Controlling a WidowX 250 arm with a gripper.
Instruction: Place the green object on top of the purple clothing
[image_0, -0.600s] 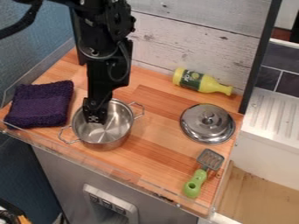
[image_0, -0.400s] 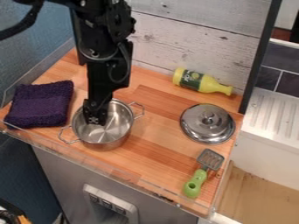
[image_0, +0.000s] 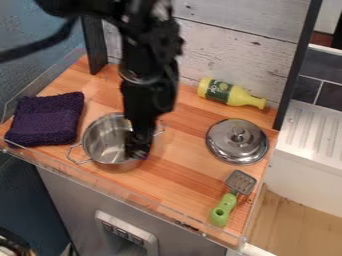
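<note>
The black gripper (image_0: 138, 152) hangs over the right side of the steel pot; whether it is open or shut cannot be made out. A folded purple cloth (image_0: 45, 119) lies at the left end of the wooden counter, with nothing on top of it. The green object is a spatula (image_0: 223, 209) with a green handle and a grey slotted head, lying near the counter's front right corner, well to the right of the gripper and apart from it.
Below the gripper stands the steel pot (image_0: 103, 142) with two wire handles. A metal lid (image_0: 238, 140) lies right of centre, and a yellow bottle (image_0: 227, 93) lies at the back. A clear low guard (image_0: 127, 193) runs along the front edge.
The arm and gripper have moved right, from over the pot's middle to its right side. Cloth, pot, lid, bottle and spatula have stayed in place.
</note>
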